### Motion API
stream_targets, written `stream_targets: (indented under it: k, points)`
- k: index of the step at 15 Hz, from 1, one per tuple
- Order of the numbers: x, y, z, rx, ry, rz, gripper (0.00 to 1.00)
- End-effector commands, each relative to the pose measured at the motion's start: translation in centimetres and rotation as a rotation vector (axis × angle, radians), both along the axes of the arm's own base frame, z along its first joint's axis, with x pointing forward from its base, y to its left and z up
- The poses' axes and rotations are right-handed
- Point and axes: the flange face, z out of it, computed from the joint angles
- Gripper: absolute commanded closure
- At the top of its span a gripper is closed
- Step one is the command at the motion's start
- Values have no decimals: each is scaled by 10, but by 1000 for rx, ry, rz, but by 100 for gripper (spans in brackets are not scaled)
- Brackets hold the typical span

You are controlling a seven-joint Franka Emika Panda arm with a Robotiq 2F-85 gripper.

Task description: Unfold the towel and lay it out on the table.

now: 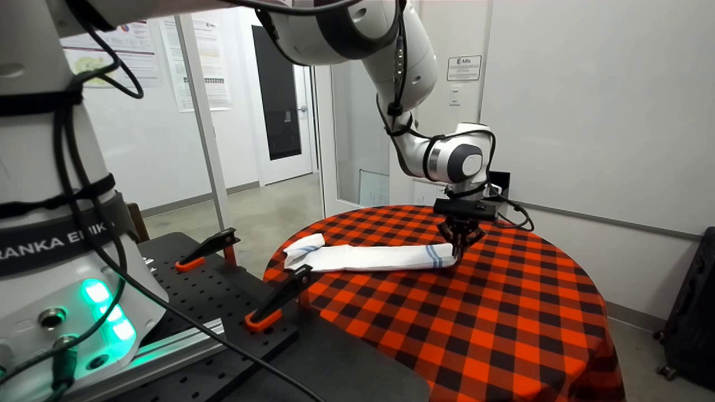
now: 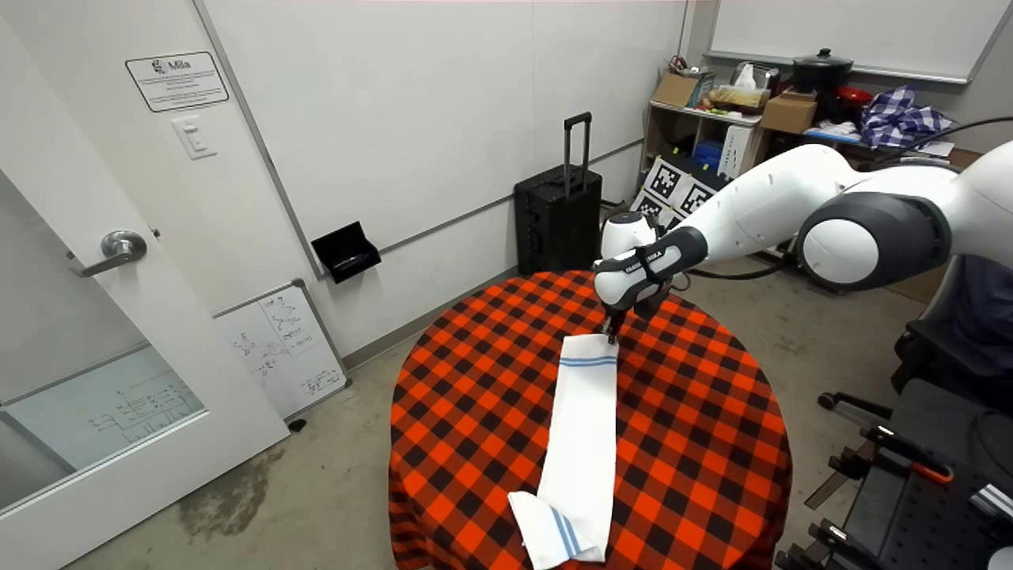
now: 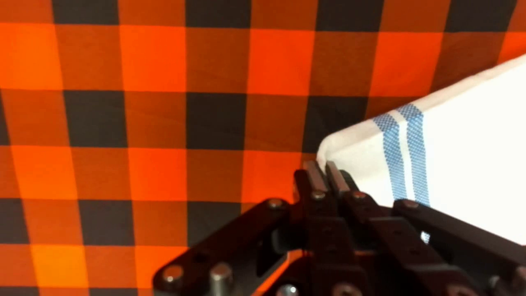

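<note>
In an exterior view the blue-striped white dish towel (image 2: 582, 431) runs as a narrow strip from twelve towards six o'clock down the table (image 2: 704, 443); my tool (image 3: 320, 166) pinches a corner of its twelve o'clock end. If I've caught both layers, lifting would likely drag it unopened; a shallow bite could slip.

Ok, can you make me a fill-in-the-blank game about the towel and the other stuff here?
1. The towel is white, and its stripes are the colour ____.
2. In the wrist view, the number of stripes showing is ____.
3. The gripper is by the place where two towel edges meet, a ____.
4. The suitcase is the colour ____.

Missing words: blue; two; corner; black.
</note>
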Motion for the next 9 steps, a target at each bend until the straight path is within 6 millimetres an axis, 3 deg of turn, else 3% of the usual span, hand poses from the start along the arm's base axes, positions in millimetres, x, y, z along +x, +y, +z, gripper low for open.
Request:
stream_targets:
  k: [1,6,9]
  points:
    - [8,-28,-9,-73,-39,11,99]
    - [17,-77,0,-140,-87,-53,99]
    - [21,-106,24,-193,-133,-75,99]
